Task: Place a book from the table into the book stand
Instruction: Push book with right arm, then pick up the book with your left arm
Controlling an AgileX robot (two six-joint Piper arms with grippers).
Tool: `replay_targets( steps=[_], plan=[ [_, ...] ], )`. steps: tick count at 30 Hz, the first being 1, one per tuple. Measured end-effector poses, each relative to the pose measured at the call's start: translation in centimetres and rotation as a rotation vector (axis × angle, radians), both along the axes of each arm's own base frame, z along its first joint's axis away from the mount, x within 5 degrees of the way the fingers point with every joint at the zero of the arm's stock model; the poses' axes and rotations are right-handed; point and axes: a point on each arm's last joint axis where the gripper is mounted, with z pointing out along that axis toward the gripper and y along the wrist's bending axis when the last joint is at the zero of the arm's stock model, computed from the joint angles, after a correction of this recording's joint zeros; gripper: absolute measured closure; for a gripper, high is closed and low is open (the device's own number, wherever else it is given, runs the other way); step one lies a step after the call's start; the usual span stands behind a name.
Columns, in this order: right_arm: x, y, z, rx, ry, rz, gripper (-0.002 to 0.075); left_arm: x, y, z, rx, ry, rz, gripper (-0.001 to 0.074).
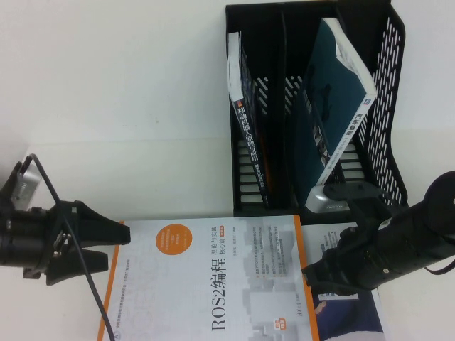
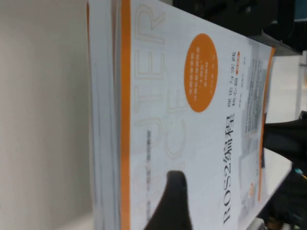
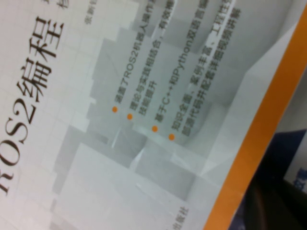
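Lying flat on the desk (image 1: 142, 142): ROS2 book (image 1: 213, 284), long axis running between both arms, book stand (image 1: 313, 106) beyond. Left end effector (image 1: 117, 234) gaping around its left edge; right end effector (image 1: 313, 273) touching the opposite edge, grip impossible to tell.

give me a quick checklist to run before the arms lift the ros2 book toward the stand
1. Left end effector at the ROS2 book: ok, its fingers sit at the book's left edge, one dark finger held above the cover.
2. Left grip closed firmly on the book: no, it is open.
3. Right end effector at the book's right edge: ok, it reaches the orange border; closure cannot tell.
4. Free slot in the book stand: cannot tell, a dark book and a teal book lean in two sections.
5. ROS2 book flat on the table: ok, though another book lies just right of it.
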Motion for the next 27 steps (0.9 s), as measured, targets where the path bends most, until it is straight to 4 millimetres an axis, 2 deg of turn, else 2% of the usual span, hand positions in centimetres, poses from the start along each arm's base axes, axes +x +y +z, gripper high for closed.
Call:
replay_targets(
  steps=[4,11,17,27],
  plan=[
    [0.0,0.0,0.0,0.001,-0.001,-0.001,0.0726,1.4,1.2,-1.3,-0.029,0.015,0.012,0.0143],
    [0.0,0.0,0.0,0.001,-0.001,-0.001,0.0726,1.7,2.7,-2.9,-0.045,0.059,0.059,0.0143],
    [0.0,0.0,0.0,0.001,-0.001,-0.001,0.0726,2.0,2.9,-4.1,-0.054,0.085,0.053,0.0143],
    [0.0,0.0,0.0,0.001,-0.001,-0.001,0.0726,2.7,2.7,-8.4,-0.116,0.21,0.061,0.0143]
  ],
)
